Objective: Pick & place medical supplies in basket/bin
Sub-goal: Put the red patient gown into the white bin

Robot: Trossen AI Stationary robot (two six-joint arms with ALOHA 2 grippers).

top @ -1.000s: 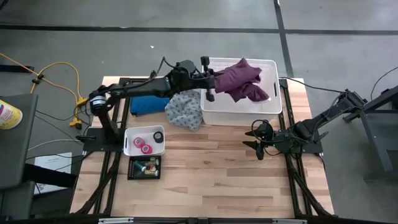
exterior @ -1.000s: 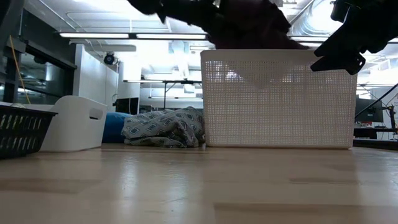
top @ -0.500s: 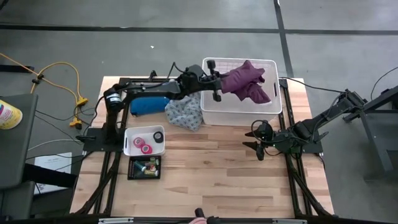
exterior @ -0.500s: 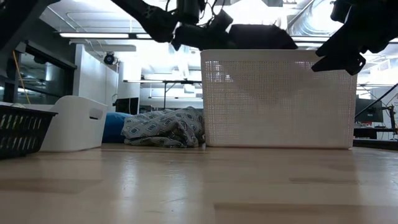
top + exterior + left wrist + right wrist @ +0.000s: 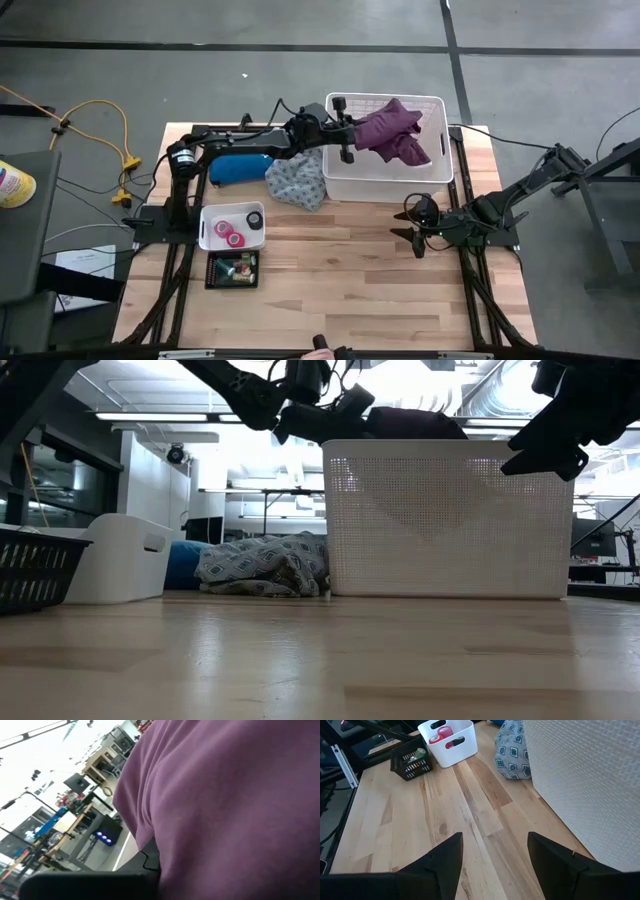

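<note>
Wooden table (image 5: 340, 280) with basket (image 5: 385, 180), tray (image 5: 206, 232), crate (image 5: 232, 269), patterned cloth (image 5: 297, 181).

Bare worktop (image 5: 330, 280) spans the near half. The far side is crowded: white basket (image 5: 340, 185), patterned cloth (image 5: 296, 182); tray (image 5: 205, 240) and crate (image 5: 231, 270) are at the left; the left arm (image 5: 240, 140) crosses overhead.

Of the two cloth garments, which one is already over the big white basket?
The maroon garment: it hangs over the white lattice basket, at the left tool. The grey-patterned garment lies on the table beside the basket, outside it.
</note>
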